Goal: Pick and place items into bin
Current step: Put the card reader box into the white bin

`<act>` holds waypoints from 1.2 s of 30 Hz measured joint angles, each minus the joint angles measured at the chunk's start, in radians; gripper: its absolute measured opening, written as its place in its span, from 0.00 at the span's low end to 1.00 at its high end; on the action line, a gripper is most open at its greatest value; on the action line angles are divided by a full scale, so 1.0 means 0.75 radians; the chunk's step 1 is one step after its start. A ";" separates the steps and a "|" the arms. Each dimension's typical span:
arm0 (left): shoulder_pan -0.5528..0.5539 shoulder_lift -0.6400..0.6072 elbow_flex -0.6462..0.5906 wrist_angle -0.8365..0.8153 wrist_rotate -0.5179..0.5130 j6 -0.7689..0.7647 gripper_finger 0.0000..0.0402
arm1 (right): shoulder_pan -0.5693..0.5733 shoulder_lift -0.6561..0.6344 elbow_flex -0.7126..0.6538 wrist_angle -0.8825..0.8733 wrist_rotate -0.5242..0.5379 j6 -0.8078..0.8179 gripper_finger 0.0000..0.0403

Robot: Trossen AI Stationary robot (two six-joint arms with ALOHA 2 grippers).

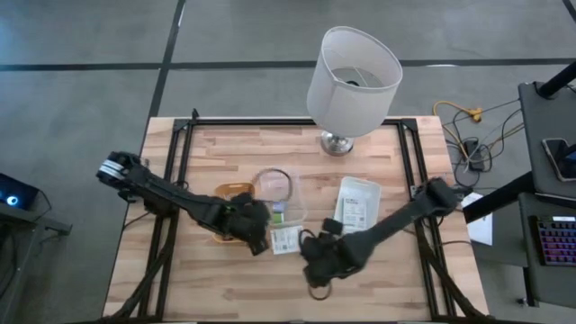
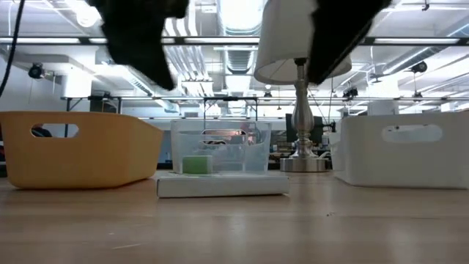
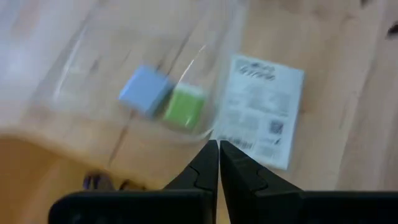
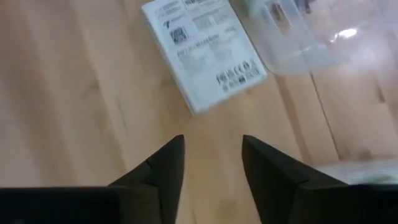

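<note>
1. Three bins stand on the wooden table: one orange bin, one clear bin and one white bin.
2. The clear bin holds two blocks side by side: one green block and one lilac block.
3. One thin white box and one white card show. The box lies flat on the table just beside the clear bin, and the card lies inside the white bin.
4. What the orange bin contains cannot be made out.
5. The left gripper hangs above the clear bin's edge, its two fingers pressed together on nothing.
6. The right gripper hovers over bare wood near the loose box, fingers spread apart and empty.
7. One white lamp stands at the table's far edge.
</note>
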 joint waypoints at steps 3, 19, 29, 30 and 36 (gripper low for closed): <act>-0.021 -0.110 -0.140 0.020 -0.006 -0.166 0.00 | -0.029 0.117 0.073 0.012 -0.004 -0.014 0.26; -0.163 -0.337 -0.448 0.047 -0.058 -0.596 0.00 | -0.194 0.208 0.012 0.380 -0.014 0.002 0.02; -0.169 -0.332 -0.449 0.044 -0.071 -0.553 0.00 | -0.199 0.207 -0.099 0.388 -0.116 0.062 0.02; -0.169 -0.331 -0.449 0.044 -0.075 -0.553 0.00 | -0.197 0.207 -0.105 0.392 -0.133 0.061 0.02; -0.167 -0.328 -0.450 0.044 -0.102 -0.551 0.00 | -0.144 0.195 -0.111 0.382 -0.254 0.007 0.02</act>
